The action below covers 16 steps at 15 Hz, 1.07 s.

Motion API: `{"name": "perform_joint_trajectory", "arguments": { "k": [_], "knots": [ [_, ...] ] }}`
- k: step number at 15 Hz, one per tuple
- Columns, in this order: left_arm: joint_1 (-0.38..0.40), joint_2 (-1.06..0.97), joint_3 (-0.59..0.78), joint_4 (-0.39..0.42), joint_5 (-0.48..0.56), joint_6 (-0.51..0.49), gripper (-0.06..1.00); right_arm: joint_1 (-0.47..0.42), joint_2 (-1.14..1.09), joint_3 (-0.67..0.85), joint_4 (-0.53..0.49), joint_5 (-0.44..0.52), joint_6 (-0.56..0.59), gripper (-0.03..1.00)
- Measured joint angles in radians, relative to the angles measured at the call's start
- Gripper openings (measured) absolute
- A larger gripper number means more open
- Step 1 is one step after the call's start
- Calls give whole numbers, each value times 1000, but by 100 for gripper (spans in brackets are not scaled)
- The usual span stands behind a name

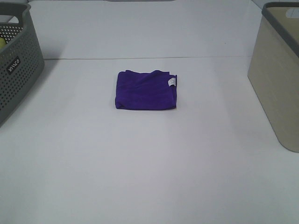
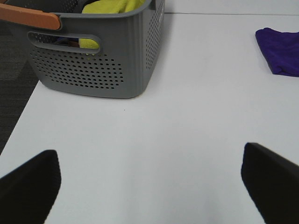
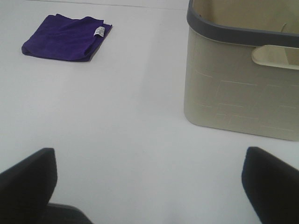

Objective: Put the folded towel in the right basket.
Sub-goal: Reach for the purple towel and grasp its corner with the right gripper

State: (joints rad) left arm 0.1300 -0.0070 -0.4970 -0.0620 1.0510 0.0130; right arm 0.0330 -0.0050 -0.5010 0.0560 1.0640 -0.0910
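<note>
A folded purple towel point(image 1: 146, 90) with a small white label lies flat on the white table, near the middle. It also shows in the right wrist view point(image 3: 65, 38) and partly in the left wrist view point(image 2: 281, 50). The beige basket point(image 1: 279, 74) stands at the right edge; the right wrist view shows its wall and grey rim point(image 3: 243, 79). My left gripper point(image 2: 149, 186) is open and empty, far from the towel. My right gripper point(image 3: 149, 186) is open and empty, between towel and beige basket but short of both. Neither gripper shows in the exterior view.
A grey perforated basket point(image 1: 14, 65) stands at the left edge; the left wrist view shows it point(image 2: 98, 56) holding a yellow cloth point(image 2: 110, 9), with an orange handle point(image 2: 30, 16). The white table point(image 1: 149, 163) ends at its left edge beside dark floor.
</note>
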Motion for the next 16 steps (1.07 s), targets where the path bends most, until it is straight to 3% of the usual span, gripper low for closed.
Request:
{"name": "perform_joint_trajectory", "arguments": {
  "k": [16],
  "knots": [
    [0,0,0,0,0,0,99,0,0,0,0,0,0,98]
  ]
}}
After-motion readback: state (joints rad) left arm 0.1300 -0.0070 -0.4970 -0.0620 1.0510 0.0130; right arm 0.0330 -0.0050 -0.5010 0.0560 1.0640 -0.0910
